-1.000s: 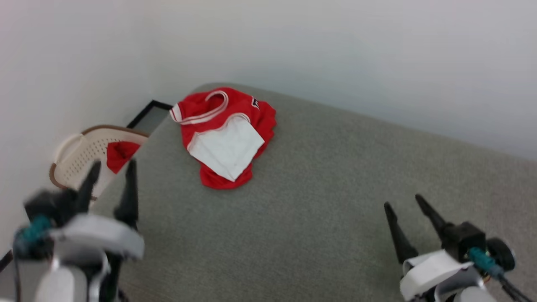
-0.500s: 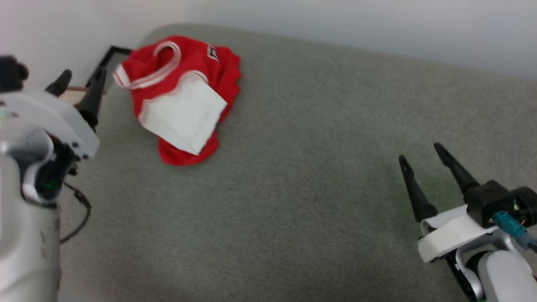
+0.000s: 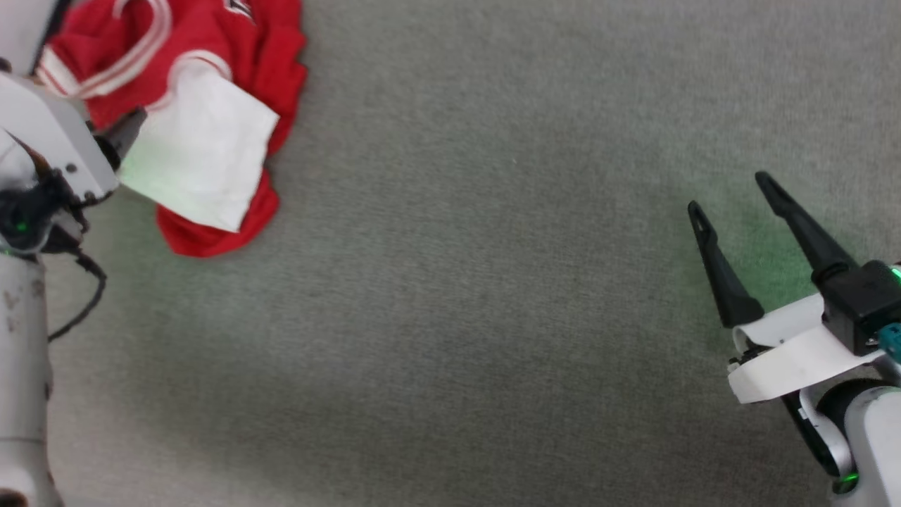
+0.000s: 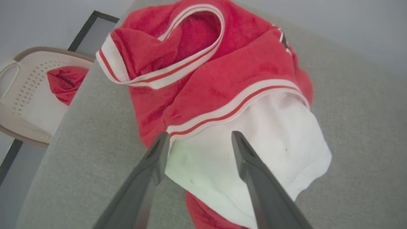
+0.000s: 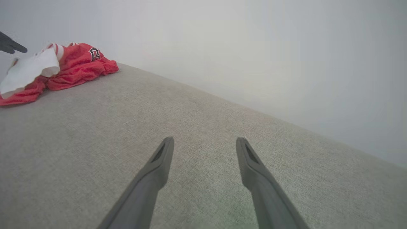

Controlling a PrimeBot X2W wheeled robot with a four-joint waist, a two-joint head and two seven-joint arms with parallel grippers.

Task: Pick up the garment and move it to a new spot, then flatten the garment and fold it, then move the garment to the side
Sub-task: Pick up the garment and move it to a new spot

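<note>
Up close in the left wrist view, the garment (image 4: 222,79) lies crumpled in the upper middle of the frame on a grey fabric surface (image 4: 79,165). Its red body is bunched, a loop of white-and-red striped trim stands at the top, and a white sleeve spreads toward the lower right. The left gripper (image 4: 199,135) rises from the bottom edge with its two dark fingers spread apart. Their tips sit over the near end of the white sleeve, just below a band of striped trim. Whether they touch the cloth cannot be told. At the left edge, beyond the surface's rim, a cream perforated basket (image 4: 19,95) holds a piece of red cloth (image 4: 65,84).

Next, in the right wrist view, the right gripper (image 5: 206,140) points up from the bottom edge. Its fingers are parted with nothing between them, over bare grey fabric. The garment sits well apart in the upper left corner, with a scrap of black lettering showing on the red. A dark fingertip (image 5: 11,46) of the other gripper pokes in just above the white sleeve. A pale wall (image 5: 270,57) takes up the upper right.

Lastly, in the head view, the garment occupies the upper left corner, partly covered by the left arm at the left edge. The right gripper stands at the lower right, fingers apart, beside a faint green glow on the fabric.
</note>
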